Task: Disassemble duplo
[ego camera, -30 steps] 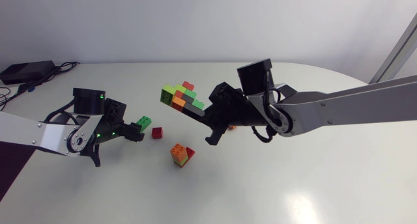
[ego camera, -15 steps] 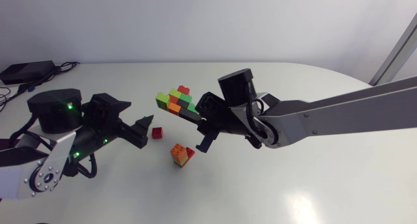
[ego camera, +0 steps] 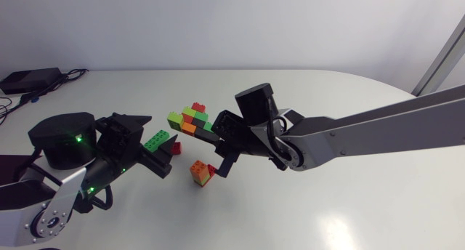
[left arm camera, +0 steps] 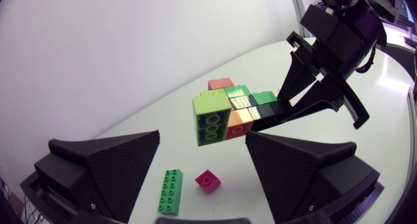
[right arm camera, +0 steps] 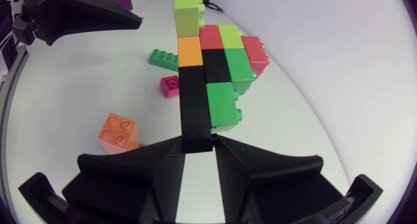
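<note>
The right end effector (right arm camera: 195, 143) is closed on the stack (ego camera: 190, 119), its two fingers pinching the near end of a long black bar (right arm camera: 194, 107) from both sides. This holds the stack in the air above the white counter (ego camera: 349, 206). The bar runs straight out ahead of those fingers. An orange brick and then a lime brick (right arm camera: 187, 9) carry on in line past its far end. Green, black, red, lime and pinkish-red bricks are clustered in steps along one side of the bar. The right arm comes in from its own side and reaches past the middle of the counter, so the stack hangs between the two end effectors. The left end effector (ego camera: 158, 144) is spread wide and grips nothing. In the left wrist view the lime end of the stack sits just ahead of the gap between the two broad fingers, apart from both. The round sockets on the lime brick's underside face that camera. Loose pieces lie on the counter under and near the stack. A flat green plate (ego camera: 156, 139) with two rows of studs lies below the left end effector. A small magenta brick (ego camera: 175, 147) lies just beside the plate. Further toward the right arm, an orange brick (ego camera: 200, 171) touches a red brick (ego camera: 212, 168), both below the right end effector's fingers.
</note>
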`<state>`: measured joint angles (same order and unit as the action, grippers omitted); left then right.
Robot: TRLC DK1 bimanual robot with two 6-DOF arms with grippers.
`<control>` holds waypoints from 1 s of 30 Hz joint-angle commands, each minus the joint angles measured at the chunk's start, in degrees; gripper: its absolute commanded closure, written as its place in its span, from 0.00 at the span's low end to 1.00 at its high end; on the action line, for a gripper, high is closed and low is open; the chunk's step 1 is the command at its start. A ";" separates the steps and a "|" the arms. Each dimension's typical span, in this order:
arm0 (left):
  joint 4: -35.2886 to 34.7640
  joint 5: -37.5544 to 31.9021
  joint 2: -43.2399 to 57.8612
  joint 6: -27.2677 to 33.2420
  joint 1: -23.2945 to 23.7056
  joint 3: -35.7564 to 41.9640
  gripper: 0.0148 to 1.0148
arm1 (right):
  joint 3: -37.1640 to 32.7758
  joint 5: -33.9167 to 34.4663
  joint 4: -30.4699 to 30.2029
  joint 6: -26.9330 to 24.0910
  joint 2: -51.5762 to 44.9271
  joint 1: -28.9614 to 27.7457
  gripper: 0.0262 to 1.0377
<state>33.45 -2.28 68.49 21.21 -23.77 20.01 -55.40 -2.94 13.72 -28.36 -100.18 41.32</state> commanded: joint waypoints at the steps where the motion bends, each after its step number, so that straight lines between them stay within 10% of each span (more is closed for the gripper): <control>1: 0.83 -0.53 -0.81 0.58 -1.02 -1.20 0.10 | -0.50 0.30 0.87 -1.08 -0.98 0.78 0.77; 22: 1.26 -0.44 1.21 -2.40 -1.19 -0.15 0.17 | 1.08 -1.10 0.35 -1.26 1.30 3.94 0.77; 30: 1.62 -0.35 1.91 -2.32 -0.93 0.03 0.63 | 1.34 -1.37 -0.09 -1.88 1.92 4.73 0.77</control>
<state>33.93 -2.39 69.32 19.88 -24.49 20.03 -55.07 -4.27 13.63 -29.06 -100.01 45.74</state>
